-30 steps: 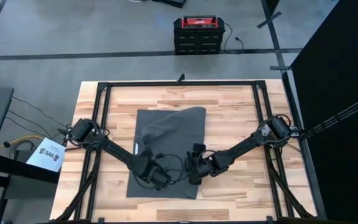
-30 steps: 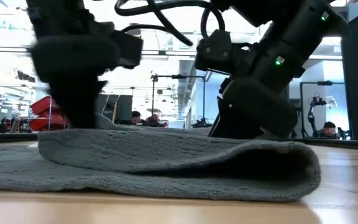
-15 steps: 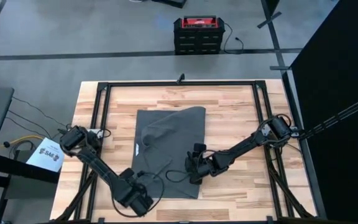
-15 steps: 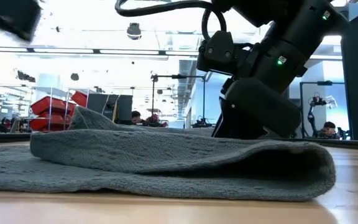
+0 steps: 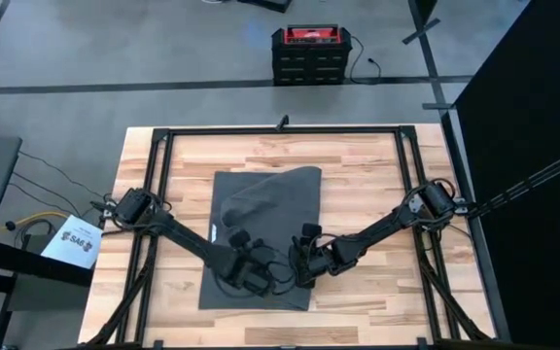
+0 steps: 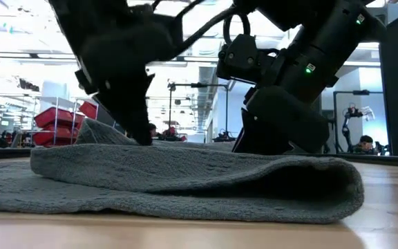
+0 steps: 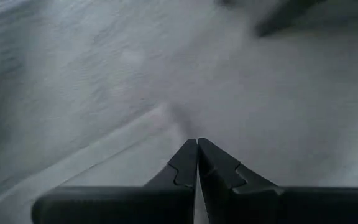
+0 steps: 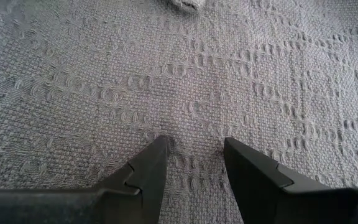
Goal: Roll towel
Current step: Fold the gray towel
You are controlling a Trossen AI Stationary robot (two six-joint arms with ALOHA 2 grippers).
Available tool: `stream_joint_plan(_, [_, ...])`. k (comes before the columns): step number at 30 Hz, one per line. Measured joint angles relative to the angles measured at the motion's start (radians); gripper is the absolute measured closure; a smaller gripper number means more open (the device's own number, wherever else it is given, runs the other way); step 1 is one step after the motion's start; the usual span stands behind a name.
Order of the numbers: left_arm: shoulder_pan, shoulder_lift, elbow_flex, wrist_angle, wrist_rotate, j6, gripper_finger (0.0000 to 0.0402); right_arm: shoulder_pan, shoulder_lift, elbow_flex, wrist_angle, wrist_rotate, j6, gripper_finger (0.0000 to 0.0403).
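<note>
I press my open right claw [image 8: 191, 163] on the towel [image 5: 265, 209]'s near fold; my closed, empty left claw [image 7: 197, 149] should tuck evenly on the counter [image 5: 358, 165].

I am wearing matte black all over: two slim, jointed arms with chunky housings at each joint. Black cables are looping loosely around my left gripper [image 5: 248, 283] and my right gripper [image 5: 302, 275]. A small green light is glowing on my right arm's blocky wrist housing. My fingers [image 8: 145, 171] are showing as dark, flat, angular wedges with a stepped notch along the inner edge, tapering to blunt tips.
</note>
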Motion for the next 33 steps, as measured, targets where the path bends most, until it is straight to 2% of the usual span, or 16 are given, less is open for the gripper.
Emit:
stream_joint_plan(6, [-0.013, 0.005, 0.0, 0.012, 0.039, 0.005, 0.0402, 0.004, 0.001, 0.0, 0.004, 0.005, 0.0, 0.0255])
stream_joint_plan(15, [-0.001, 0.094, 0.005, 0.036, 0.088, 0.066, 0.0402, 0.004, 0.001, 0.0, 0.003, 0.002, 0.0, 0.0255])
stream_joint_plan(18, [-0.005, 0.079, 0.002, 0.027, 0.073, 0.051, 0.0402, 0.004, 0.001, 0.0, 0.003, 0.001, 0.001, 0.0255])
stream_joint_plan(24, [-0.042, 0.041, -0.002, -0.097, 0.021, -0.049, 0.0402, 0.004, 0.001, 0.001, 0.002, 0.001, 0.0, 0.0255])
stream_joint_plan(33, [-0.094, 0.03, -0.002, -0.102, 0.04, -0.02, 0.0402, 0.005, 0.001, 0.001, 0.003, 0.001, 0.0, 0.0255])
